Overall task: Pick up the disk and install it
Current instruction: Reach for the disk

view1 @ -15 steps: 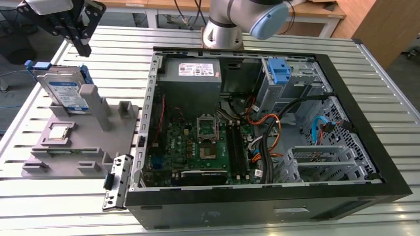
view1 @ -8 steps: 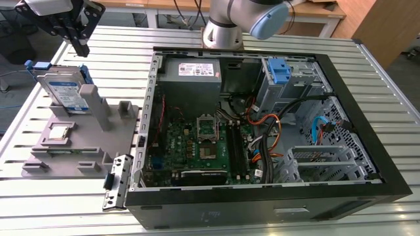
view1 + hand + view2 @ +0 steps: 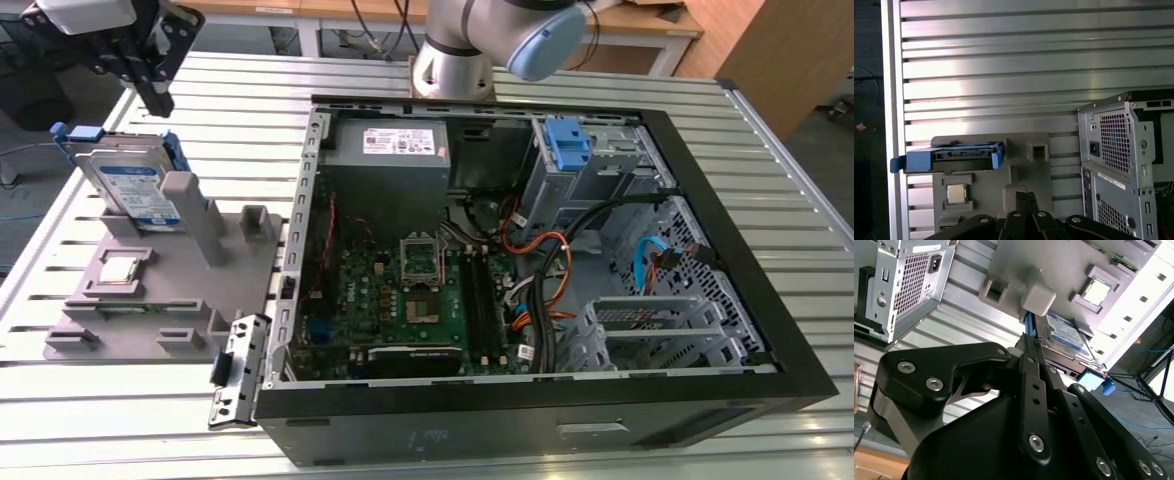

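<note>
The gripper, its pincer closed on nothing, hovers just above the disk, which stands upright in a grey holder, neither lifted nor installed in the open computer case beyond.

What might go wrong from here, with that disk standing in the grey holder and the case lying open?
1. The gripper looks shut near the disk; descending that way, it might hit the disk instead of straddling it.
2. The disk stands upright in the grey holder; an off-centre grip might tilt or jam it.
3. Cables crowd the case; a carried disk may snag.
</note>
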Controlling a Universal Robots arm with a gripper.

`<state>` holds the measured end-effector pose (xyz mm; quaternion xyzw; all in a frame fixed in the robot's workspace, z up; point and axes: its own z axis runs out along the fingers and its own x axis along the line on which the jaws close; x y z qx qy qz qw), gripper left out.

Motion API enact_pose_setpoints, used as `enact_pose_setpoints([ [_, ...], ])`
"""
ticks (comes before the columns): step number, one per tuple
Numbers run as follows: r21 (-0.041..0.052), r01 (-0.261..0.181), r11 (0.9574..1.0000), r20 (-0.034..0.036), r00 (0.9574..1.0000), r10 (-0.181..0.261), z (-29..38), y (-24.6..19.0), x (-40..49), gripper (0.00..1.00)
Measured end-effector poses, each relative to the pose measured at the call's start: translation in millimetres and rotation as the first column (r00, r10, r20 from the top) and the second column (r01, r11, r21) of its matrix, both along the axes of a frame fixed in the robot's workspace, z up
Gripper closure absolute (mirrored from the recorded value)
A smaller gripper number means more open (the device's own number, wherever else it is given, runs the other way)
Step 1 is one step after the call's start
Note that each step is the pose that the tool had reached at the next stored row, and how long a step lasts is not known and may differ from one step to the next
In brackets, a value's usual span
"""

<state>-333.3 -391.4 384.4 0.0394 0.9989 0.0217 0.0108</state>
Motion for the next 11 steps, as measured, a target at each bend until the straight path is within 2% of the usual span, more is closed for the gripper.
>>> enact_pose_setpoints([
  [5, 0.0001, 0.002, 1.0, 0.0001, 1.0, -0.002, -5.9, 1.1, -9.7, 0.89],
  [8, 0.0, 0.003, 1.0, 0.0001, 1.0, -0.003, -10.4, 1.8, -12.4, 0.89],
  [11, -0.0002, 0.003, 1.0, -0.0002, 1.0, -0.003, -10.8, 1.8, -12.8, 0.89],
])
